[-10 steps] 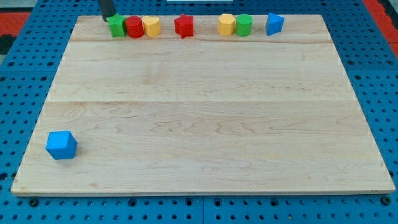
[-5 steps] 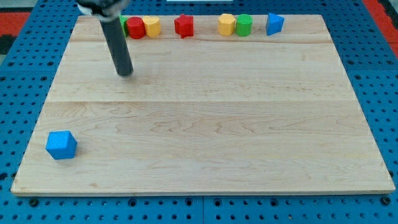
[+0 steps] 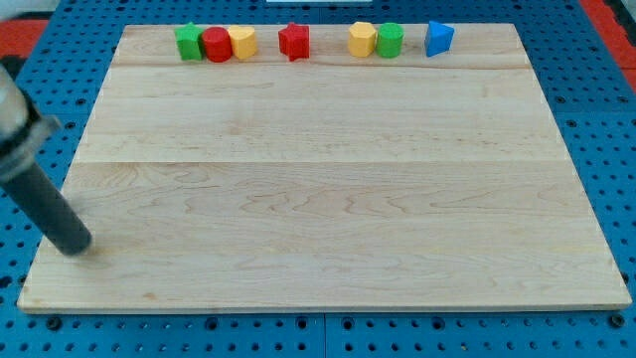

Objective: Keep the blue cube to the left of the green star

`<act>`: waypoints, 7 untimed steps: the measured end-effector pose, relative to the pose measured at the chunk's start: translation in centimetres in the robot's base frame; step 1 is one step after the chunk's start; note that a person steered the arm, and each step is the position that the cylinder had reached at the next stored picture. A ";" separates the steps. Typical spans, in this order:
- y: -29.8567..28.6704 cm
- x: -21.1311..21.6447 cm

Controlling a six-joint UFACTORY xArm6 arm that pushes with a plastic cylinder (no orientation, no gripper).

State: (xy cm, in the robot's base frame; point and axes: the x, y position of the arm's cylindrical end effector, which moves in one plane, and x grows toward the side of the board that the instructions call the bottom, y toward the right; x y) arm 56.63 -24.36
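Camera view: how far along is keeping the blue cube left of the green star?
Done: cannot confirm; no blue cube shows. In hand: my tip is at the board's lower left, below the green star in the top row. Left: find the cube, possibly hidden by the rod.

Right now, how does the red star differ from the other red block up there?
The red star has points; the red block looks rounded, like a cylinder. The star stands alone, apart from its neighbours, while the red block is packed between the green star and a yellow block. Both sit in the row along the board's top edge.
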 end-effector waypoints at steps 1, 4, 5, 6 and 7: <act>-5.3 4.6; -6.1 0.1; -6.1 -1.3; -6.1 -3.4; -6.0 -5.4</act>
State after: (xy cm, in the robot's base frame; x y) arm 51.26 -30.40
